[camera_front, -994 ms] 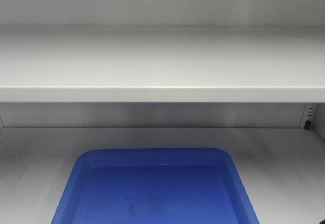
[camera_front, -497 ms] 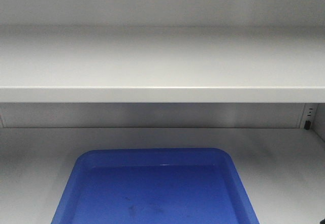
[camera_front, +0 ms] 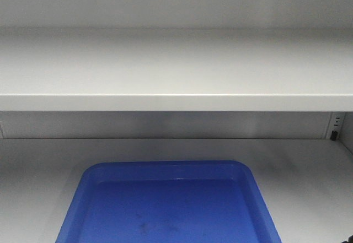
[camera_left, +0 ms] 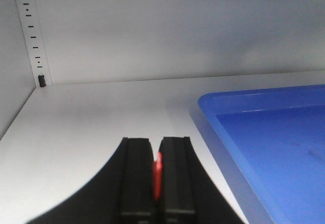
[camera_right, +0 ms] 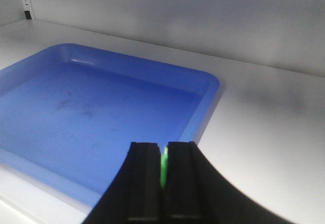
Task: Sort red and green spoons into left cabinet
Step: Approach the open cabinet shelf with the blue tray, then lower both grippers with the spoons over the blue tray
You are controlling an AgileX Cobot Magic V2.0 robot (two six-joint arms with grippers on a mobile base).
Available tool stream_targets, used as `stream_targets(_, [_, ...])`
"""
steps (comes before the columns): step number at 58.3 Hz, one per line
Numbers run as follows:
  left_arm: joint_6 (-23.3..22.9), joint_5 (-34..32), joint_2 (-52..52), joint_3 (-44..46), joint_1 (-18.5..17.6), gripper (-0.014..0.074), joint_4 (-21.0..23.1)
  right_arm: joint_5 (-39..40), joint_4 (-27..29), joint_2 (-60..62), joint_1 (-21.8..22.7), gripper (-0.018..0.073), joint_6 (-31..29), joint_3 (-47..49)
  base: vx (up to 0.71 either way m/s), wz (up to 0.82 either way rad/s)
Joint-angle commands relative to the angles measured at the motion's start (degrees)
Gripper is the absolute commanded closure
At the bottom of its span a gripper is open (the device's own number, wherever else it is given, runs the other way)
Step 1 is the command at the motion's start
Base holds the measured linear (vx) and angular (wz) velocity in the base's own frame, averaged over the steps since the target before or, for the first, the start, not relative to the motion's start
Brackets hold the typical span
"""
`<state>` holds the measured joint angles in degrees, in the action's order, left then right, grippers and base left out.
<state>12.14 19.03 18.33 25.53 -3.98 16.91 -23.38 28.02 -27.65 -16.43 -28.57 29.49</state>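
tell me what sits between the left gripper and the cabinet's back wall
Only bare shelf, seen in the left wrist view, from the left gripper, shut on the red spoon, to the back wall. The tray lies beside that stretch.

The cabinet [camera_front: 176, 66] is plain pale grey-white. The tray [camera_front: 165, 166] is bright blue with faint dark smudges on its floor. The black left pincer [camera_left: 156, 145] shows a sliver of red spoon [camera_left: 158, 176], and the black right pincer [camera_right: 163, 148] a sliver of green spoon [camera_right: 164, 165].

Open cabinet floor [camera_left: 91, 117] left and right of blue tray [camera_front: 165, 166]; shelf [camera_front: 176, 102] overhead.
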Motion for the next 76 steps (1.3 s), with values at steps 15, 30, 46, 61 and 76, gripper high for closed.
stream_targets(15, [-0.06,-3.84,0.53,1.56,0.08,0.06,1.34,4.42,4.59,-0.47,0.04,0.0563,-0.09,1.84,0.0,0.0])
stream_targets(30, [-0.56,-9.18,1.14,1.8,0.08,0.06,8.33,7.87,8.58,-4.67,-0.02,0.0563,-2.04,1.97,0.0,0.0])
stream_targets(46, [18.57,-4.99,10.64,8.49,-1.37,0.06,27.16,9.42,26.34,-12.55,-0.02,0.0563,-22.27,7.59,0.0,0.0])
stream_targets(61, [52.63,5.06,23.94,14.17,-4.56,0.06,61.59,2.8,53.81,-22.99,-0.02,0.0563,-46.3,10.8,0.0,0.0])
stream_targets(76, [67.36,14.99,33.75,14.65,-4.9,0.06,81.94,-6.2,73.96,-30.4,-0.02,0.0563,-69.43,11.69,0.0,0.0])
